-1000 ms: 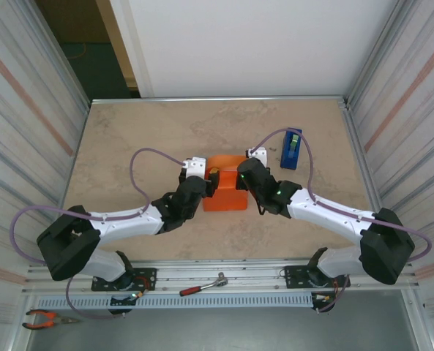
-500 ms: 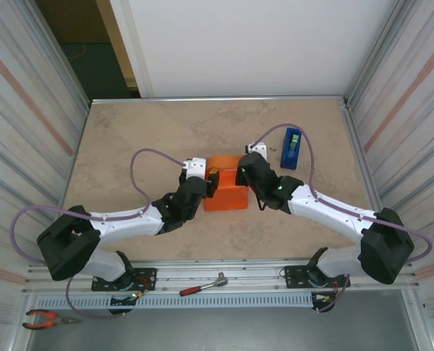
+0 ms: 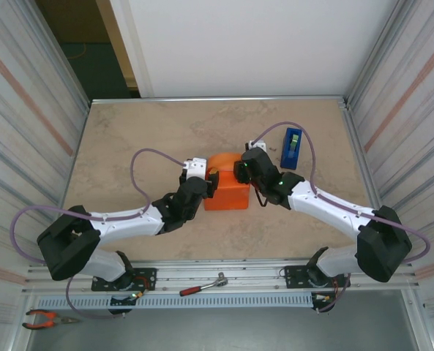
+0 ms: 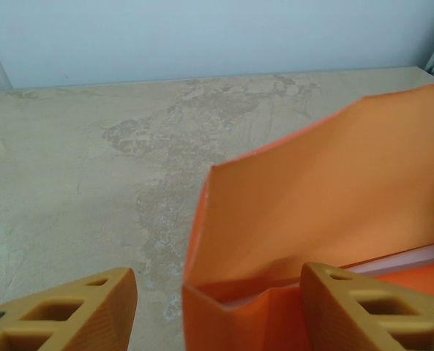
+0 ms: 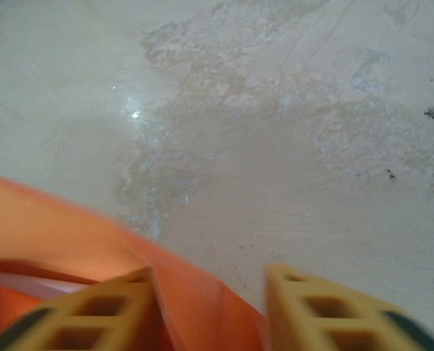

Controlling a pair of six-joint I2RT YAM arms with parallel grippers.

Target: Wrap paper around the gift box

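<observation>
Jaws x2 open; 1 gift box (image 3: 226, 194), 1 paper (image 4: 326, 201).

We are getting bright, even light from above in the top view; soft, short shadows are lying beside the arms (image 3: 121, 219) on the table (image 3: 129, 139), and the upper left corner is sitting dark. In the right wrist view a small glare spot is shining at upper left, while the paper (image 5: 70, 227) and the fingers (image 5: 326, 314) are blurring along the bottom edge.
</observation>
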